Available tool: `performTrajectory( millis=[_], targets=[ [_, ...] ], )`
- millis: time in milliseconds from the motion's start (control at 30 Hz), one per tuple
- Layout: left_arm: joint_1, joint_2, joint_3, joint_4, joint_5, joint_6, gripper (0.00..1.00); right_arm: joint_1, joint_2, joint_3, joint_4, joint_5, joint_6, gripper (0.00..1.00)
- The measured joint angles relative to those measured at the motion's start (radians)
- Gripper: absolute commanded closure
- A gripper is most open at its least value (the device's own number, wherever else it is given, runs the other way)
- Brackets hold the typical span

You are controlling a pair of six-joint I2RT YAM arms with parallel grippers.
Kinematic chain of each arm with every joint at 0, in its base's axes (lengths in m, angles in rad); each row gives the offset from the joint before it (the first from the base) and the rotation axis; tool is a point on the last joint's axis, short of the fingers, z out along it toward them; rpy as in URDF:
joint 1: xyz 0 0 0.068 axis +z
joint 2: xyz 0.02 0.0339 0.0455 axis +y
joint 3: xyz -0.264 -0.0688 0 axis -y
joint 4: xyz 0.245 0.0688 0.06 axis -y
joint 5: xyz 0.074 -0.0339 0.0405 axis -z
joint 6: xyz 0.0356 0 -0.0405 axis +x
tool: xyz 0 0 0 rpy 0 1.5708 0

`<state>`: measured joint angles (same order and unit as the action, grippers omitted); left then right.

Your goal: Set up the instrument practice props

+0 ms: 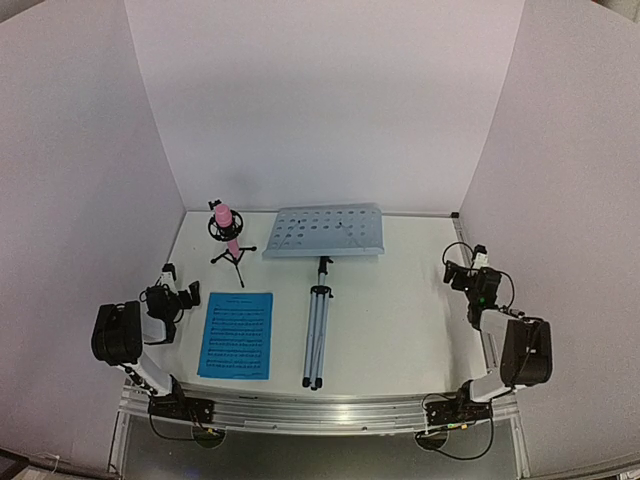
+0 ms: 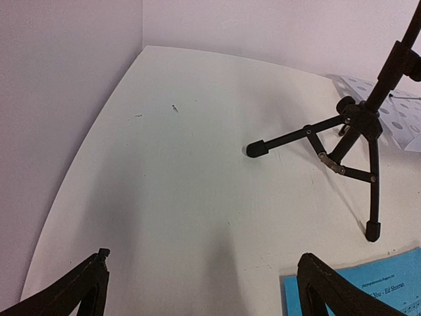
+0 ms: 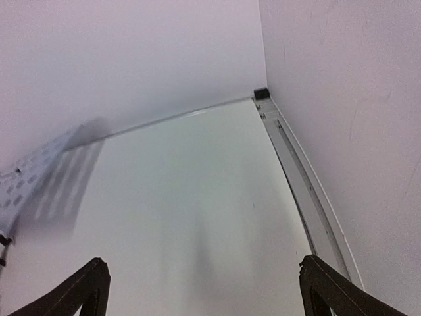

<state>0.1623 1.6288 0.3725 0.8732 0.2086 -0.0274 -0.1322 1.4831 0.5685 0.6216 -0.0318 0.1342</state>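
Note:
The pale blue-grey perforated music stand desk point(image 1: 323, 231) lies at the back middle of the table, and its folded silver tripod point(image 1: 317, 335) stretches toward the near edge. A bright blue sheet with music staves point(image 1: 237, 334) lies flat to the left of the tripod. My left gripper point(image 1: 183, 293) hovers open just left of the sheet, whose corner point(image 2: 378, 286) shows by the right finger. My right gripper point(image 1: 458, 270) is open at the right side, well away from the stand. In the right wrist view the desk's edge point(image 3: 26, 181) shows at far left. Nothing sits between the fingers of my left gripper point(image 2: 204, 280) or my right gripper point(image 3: 204, 280).
A pink microphone point(image 1: 225, 218) stands on a small black tripod point(image 2: 348, 131) left of the desk, ahead of the left gripper. White walls close in the back and both sides. A metal rail point(image 3: 299, 171) runs along the right table edge.

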Motion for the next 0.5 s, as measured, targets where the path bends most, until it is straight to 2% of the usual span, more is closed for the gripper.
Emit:
performTrajectory(
  millis=[133,267,367,500],
  targets=[
    [0.001,-0.071,0.01,-0.093,-0.005,-0.003,0.0,0.0,-0.091,0.136,-0.135,-0.037,0.075,0.07],
    [-0.01,-0.275,0.063,-0.241,0.024,0.001,0.0,0.049,-0.097,0.32,-0.333,-0.054,0.145,0.07],
    [-0.053,-0.455,0.066,-0.289,0.004,0.003,0.0,0.19,-0.079,0.443,-0.477,-0.019,0.168,0.09],
    [-0.175,-0.701,0.067,-0.398,0.001,0.007,0.0,0.435,0.004,0.599,-0.648,0.066,0.223,0.15]
  ],
)
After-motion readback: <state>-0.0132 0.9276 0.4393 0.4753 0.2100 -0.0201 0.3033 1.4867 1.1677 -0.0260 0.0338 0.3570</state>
